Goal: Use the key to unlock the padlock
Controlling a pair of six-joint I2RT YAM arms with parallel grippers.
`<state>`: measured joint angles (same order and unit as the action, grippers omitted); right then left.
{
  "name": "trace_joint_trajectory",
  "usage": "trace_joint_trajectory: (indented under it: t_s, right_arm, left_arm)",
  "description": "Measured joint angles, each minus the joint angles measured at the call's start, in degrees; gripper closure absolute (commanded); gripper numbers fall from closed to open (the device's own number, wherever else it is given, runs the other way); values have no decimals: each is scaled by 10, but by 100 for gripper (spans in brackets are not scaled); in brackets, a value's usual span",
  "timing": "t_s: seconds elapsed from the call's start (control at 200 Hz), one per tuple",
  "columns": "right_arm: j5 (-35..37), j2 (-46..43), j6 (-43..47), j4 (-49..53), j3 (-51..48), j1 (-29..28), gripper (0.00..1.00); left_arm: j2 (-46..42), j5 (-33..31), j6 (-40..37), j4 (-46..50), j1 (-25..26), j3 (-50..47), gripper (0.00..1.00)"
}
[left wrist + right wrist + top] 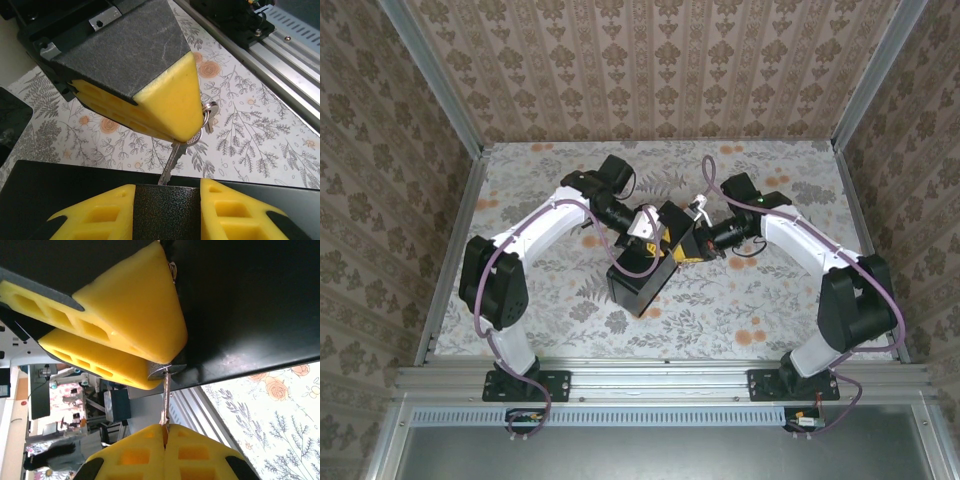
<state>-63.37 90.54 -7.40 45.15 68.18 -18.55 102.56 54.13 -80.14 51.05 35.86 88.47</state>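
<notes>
Bright, even, diffuse light; shadows soft; overhead view sharp; close yellow fingers [130, 310] slightly soft in wrist views.

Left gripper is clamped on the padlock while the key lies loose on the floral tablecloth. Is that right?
Not quite. The key is not on the tablecloth: the right gripper is shut on it, blade sticking out past the fingertips, as the right wrist view shows. The left gripper is indeed clamped on the padlock.
</notes>
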Motion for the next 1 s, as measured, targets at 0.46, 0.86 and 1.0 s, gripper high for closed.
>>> trace_joint_trajectory:
  t_s: [0.46,0.86,1.0]
  right_arm:
    - [-11,50,77,78,54,12,100]
    - [-46,67,26,33,45,22,100]
    - [-70,57,-9,-7,18,23,100]
  left_arm:
    - [0,4,-31,12,-6,0,82]
    - [-1,-13,-22,-8,-12,-1,83]
    - [-17,-15,-9,-43,-12,-26,83]
